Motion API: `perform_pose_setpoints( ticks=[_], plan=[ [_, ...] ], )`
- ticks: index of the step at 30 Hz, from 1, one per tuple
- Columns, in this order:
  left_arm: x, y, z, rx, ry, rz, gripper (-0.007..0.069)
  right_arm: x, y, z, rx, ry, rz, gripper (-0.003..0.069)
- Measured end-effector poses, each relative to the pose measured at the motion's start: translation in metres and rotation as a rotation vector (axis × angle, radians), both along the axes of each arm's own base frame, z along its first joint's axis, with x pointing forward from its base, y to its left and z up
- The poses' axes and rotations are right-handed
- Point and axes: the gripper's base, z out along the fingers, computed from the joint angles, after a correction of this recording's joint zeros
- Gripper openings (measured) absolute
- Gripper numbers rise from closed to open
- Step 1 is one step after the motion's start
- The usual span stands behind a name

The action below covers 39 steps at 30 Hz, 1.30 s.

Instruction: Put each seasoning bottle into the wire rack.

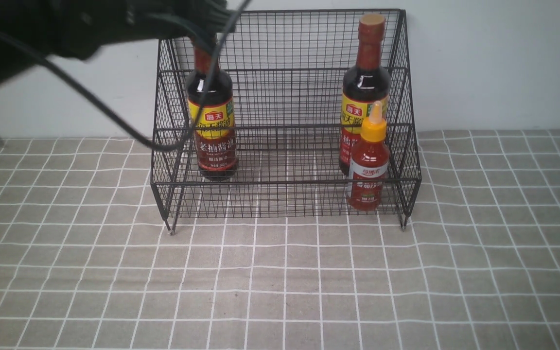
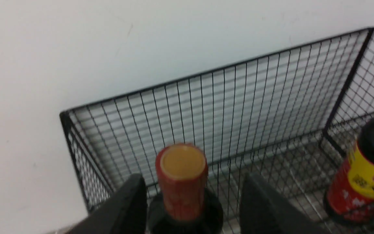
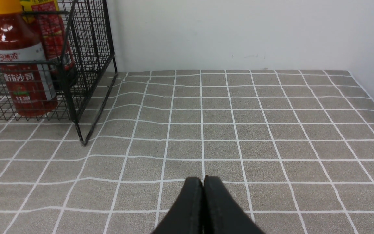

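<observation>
Inside one wire rack, two soy-sauce bottles, one sauce bottle

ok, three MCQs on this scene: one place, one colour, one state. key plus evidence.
1. Where is the small sauce bottle?
A) on the tablecloth outside the rack
B) in the rack, at its right end
C) in the rack, at its left end

2. What colour is its cap?
A) yellow
B) green
C) blue

3. How does the right claw stand?
A) wide open
B) shut on a bottle
C) shut, empty

1 B: the front view shows the small sauce bottle behind the front mesh of the wire rack, near its right side.
2 A: the cap is plainly yellow.
3 C: the fingertips of the right claw meet with nothing between them.
</observation>
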Motion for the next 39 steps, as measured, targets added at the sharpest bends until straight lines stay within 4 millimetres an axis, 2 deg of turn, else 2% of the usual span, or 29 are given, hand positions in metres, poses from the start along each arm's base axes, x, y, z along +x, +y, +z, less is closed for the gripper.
perform_pose_setpoints(
  ticks=[7,11,16,18,19,20,23,24,25,29,34,39],
  plan=[
    [-0.054,0.019,0.023,0.004,0.161,0.036,0.0066,0.0,0.0,0.0,0.0,0.0,0.0,-0.0015],
    [-0.086,0.029,0.022,-0.049,0.193,0.053,0.0002,0.0,0.0,0.0,0.0,0.0,0.0,-0.0015],
    [-0.133,0.042,0.009,-0.117,0.177,0.057,-0.0007,0.0,0.0,0.0,0.0,0.0,0.0,-0.0015],
    [-0.158,0.049,0.0,-0.163,0.155,0.051,-0.0007,0.0,0.0,0.0,0.0,0.0,0.0,-0.0015],
    [-0.163,0.051,-0.002,-0.167,0.153,0.05,-0.0007,0.0,0.0,0.0,0.0,0.0,0.0,-0.0015],
    [-0.181,0.055,-0.008,-0.205,0.153,0.042,-0.0007,0.0,0.0,0.0,0.0,0.0,0.0,-0.0015],
    [-0.21,0.062,-0.019,-0.242,0.161,0.029,-0.0007,0.0,0.0,0.0,0.0,0.0,0.0,-0.0015],
    [-0.212,0.062,-0.019,-0.245,0.163,0.028,-0.0007,0.0,0.0,0.0,0.0,0.0,0.0,-0.0015],
    [-0.225,0.065,-0.024,-0.252,0.178,0.021,-0.0007,0.0,0.0,0.0,0.0,0.0,0.0,-0.0015],
    [-0.256,0.074,-0.033,-0.233,0.24,0.007,-0.0007,0.0,0.0,0.0,0.0,0.0,0.0,-0.0015],
    [-0.275,0.082,-0.033,-0.206,0.223,0.001,-0.0007,0.0,0.0,0.0,0.0,0.0,0.0,-0.0015],
    [-0.273,0.087,-0.028,-0.121,0.095,0.003,-0.0007,0.0,0.0,0.0,0.0,0.0,0.0,-0.0015]
  ],
)
